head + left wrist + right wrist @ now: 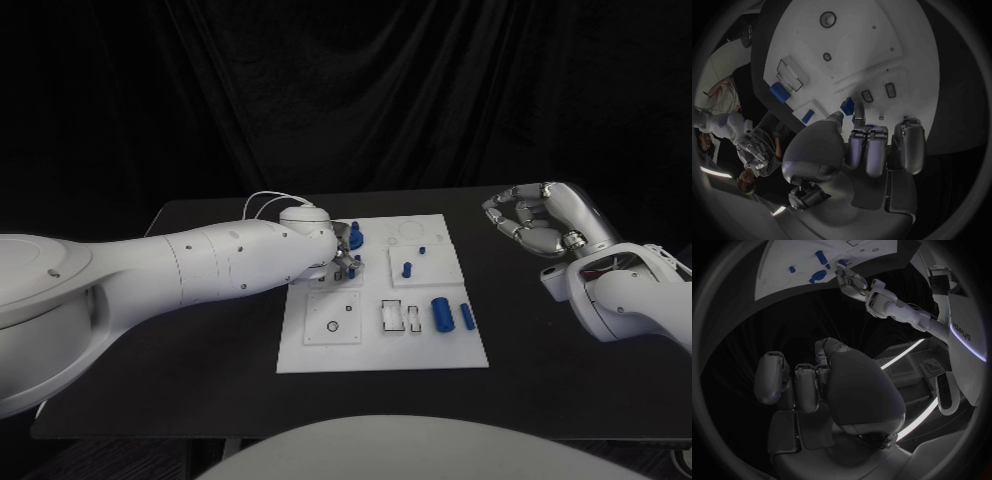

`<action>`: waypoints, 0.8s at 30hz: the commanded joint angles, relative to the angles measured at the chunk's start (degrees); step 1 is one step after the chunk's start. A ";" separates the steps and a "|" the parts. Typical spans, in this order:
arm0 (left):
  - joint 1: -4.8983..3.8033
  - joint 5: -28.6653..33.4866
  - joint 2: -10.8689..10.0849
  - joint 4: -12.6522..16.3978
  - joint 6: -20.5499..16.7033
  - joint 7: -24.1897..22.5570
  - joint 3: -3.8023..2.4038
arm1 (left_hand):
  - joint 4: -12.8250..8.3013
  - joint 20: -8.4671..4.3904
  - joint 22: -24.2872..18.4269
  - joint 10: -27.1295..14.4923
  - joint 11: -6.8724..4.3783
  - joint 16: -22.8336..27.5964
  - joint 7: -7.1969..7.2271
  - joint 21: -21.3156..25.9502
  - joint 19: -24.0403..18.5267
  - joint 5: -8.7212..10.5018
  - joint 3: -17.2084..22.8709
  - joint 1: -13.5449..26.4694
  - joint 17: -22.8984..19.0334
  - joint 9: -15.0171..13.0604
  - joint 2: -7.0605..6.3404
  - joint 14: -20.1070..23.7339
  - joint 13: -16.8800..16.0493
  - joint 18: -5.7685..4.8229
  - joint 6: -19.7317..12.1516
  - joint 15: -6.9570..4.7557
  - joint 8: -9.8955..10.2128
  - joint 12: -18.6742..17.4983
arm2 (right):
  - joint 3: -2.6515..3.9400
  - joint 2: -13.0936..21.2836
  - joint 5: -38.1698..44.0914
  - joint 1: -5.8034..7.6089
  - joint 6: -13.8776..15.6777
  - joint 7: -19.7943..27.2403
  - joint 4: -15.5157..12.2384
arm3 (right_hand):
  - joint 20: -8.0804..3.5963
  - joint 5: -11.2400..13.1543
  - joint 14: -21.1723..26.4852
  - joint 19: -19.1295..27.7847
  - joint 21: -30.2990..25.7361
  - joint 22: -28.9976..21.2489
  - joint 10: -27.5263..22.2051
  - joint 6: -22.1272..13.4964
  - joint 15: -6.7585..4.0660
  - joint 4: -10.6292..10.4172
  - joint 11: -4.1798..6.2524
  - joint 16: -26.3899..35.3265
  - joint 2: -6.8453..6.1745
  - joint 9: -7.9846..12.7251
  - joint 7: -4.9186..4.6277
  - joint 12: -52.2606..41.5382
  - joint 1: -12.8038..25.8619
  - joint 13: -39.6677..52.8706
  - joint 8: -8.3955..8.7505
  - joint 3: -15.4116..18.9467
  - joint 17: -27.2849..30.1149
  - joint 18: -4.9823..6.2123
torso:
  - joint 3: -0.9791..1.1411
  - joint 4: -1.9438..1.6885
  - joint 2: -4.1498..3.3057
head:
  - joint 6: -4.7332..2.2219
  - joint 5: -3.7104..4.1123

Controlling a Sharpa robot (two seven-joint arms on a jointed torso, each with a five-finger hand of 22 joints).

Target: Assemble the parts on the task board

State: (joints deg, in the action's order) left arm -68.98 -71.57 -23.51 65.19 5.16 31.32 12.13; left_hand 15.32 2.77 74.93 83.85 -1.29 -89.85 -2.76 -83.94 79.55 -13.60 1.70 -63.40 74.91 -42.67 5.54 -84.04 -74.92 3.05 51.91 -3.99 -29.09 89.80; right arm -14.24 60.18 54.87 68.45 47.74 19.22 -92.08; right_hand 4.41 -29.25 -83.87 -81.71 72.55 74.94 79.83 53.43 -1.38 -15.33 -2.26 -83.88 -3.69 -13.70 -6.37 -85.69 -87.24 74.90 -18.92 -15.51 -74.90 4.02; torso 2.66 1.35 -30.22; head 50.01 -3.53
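The task board (378, 340) is lying flat in the middle of the black table (534, 380), with blue parts (443, 314) sitting along its right side and near its far edge. The left hand (873, 145) is reaching over the board's left half, its fingers pinching a small blue part (847, 106) just above the surface. The right hand (534, 220) is hovering off the board's right edge, fingers curled inward, holding nothing.

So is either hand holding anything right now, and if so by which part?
The right hand holds nothing, fingers curled, off the task board. The left hand has fingertips at a small blue part; whether it grips it cannot be told.
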 commanded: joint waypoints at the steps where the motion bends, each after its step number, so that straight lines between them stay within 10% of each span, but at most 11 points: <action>1: 0.19 -0.02 0.20 -0.05 0.45 -0.96 -0.05 | -0.25 -0.02 1.46 6.15 0.23 -0.15 0.06 0.24 -0.34 -0.52 0.28 -0.73 15.09 -0.04 0.02 -5.96 -15.08 0.29 0.57 0.21 0.35 0.20 | 0.04 0.05 0.07 -0.12 -0.19 -1.07 0.00 | 0.02 -0.37 -3.59 -0.27 0.08 9.74 0.00 -0.38 -0.42 -0.01 0.28 -0.29 -0.45 0.07 -0.06 0.21 -0.34 3.83 -0.24 -0.20 -9.96 0.01 | 0.01 0.02 -0.01 | -0.01 0.04; 24: 0.64 -0.02 -0.22 0.35 -0.06 -1.27 -0.05 | -5.64 -0.40 1.96 6.15 -0.26 -0.15 0.56 0.78 0.01 -10.92 10.08 -3.86 15.09 -2.29 -3.07 -5.96 -15.08 0.28 3.15 -0.21 6.28 0.20 | 0.04 0.08 0.07 -0.12 -0.23 -1.57 0.06 | 0.01 -0.58 -3.53 -0.19 -0.18 9.66 -0.08 -0.44 -0.43 0.10 0.27 -0.11 -0.39 0.09 -0.08 0.27 -0.48 3.72 -0.28 -0.40 -9.79 0.07 | 0.05 0.05 -0.04 | -0.01 0.12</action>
State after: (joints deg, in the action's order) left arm -68.51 -71.59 -23.65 65.28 5.25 30.77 12.10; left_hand 9.90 2.77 74.92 83.84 -1.29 -89.85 -2.25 -83.32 79.56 -24.33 11.26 -67.23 74.91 -44.82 2.87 -84.04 -74.91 3.05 54.70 -3.99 -23.07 89.80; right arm -14.24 60.21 54.87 68.45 47.62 18.70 -91.98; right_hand 4.41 -29.51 -83.87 -81.71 72.55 74.92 79.83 53.43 -1.38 -15.17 -2.26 -83.88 -3.91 -13.70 -6.37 -85.69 -87.46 74.94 -18.91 -15.67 -74.90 4.02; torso 2.69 1.41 -30.26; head 50.01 -3.39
